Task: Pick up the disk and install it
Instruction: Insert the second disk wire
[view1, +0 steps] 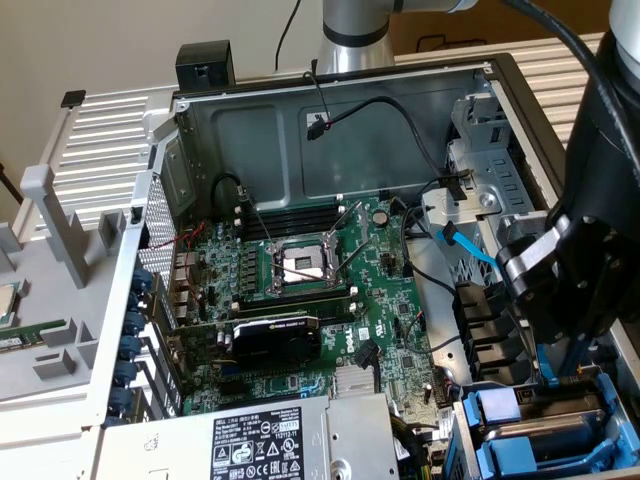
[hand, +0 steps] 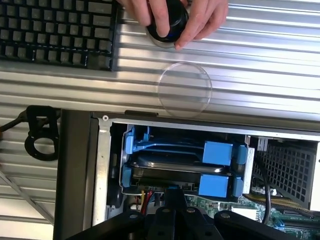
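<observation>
The disk (hand: 170, 161) stands on edge in the drive bay at the corner of the open computer case, its dark metal top framed by bright blue rails (hand: 217, 152). In the exterior view the disk (view1: 560, 425) sits at the lower right under the arm. My gripper (hand: 175, 194) hangs just over the disk's near edge, its black fingers drawn together into one narrow tip. I cannot tell whether the tip touches the disk. In the exterior view the gripper (view1: 548, 372) shows below the dark wrist.
The case holds a green motherboard (view1: 330, 280), a black graphics card (view1: 275, 335) and a grey power-supply box (view1: 260, 440). Outside the case, on the ribbed metal surface, a hand (hand: 200, 20) grips a round black object (hand: 167, 22) beside a keyboard (hand: 55, 30) and a clear round disc (hand: 185, 90).
</observation>
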